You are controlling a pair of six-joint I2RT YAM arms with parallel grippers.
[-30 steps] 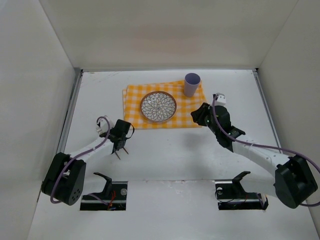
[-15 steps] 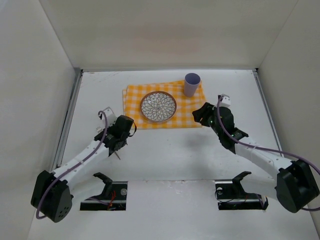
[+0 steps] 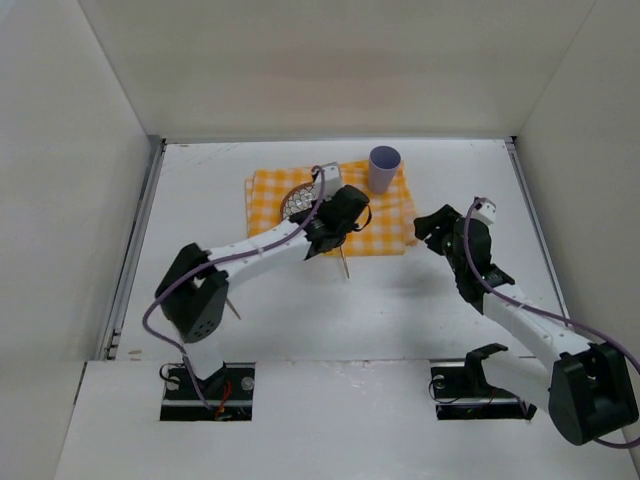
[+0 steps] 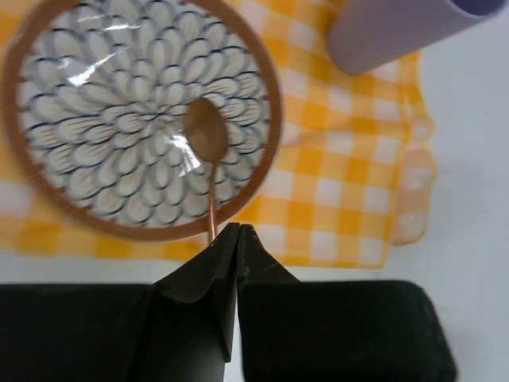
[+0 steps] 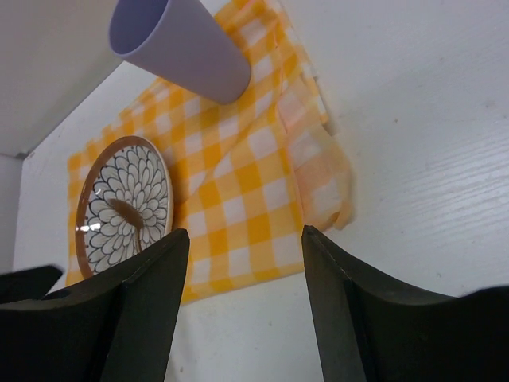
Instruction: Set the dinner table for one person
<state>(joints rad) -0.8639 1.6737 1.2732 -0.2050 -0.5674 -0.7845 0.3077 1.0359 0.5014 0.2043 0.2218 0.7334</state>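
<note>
My left gripper (image 3: 328,228) is shut on a copper spoon (image 4: 205,134). The spoon's bowl hangs over the flower-patterned plate (image 4: 79,119) and its handle end sticks out below the gripper (image 3: 343,262). The plate (image 3: 293,199) lies on the yellow-and-white checked cloth (image 3: 385,225) and is partly hidden by the left arm. A lilac cup (image 3: 384,168) stands on the cloth's far right corner. My right gripper (image 3: 430,226) is open and empty, just right of the cloth over the white dinner table (image 3: 400,300). The right wrist view shows the cup (image 5: 179,44), the plate (image 5: 123,203) and the cloth (image 5: 238,183).
White walls border the table on three sides. A thin dark utensil-like thing (image 3: 232,309) lies on the table at the near left, beside the left arm. The cloth's right edge is folded and rumpled (image 5: 322,179).
My left arm has swung from the left side of the table to above the plate, carrying the spoon. My right gripper has drawn back a little to the right, off the cloth.
</note>
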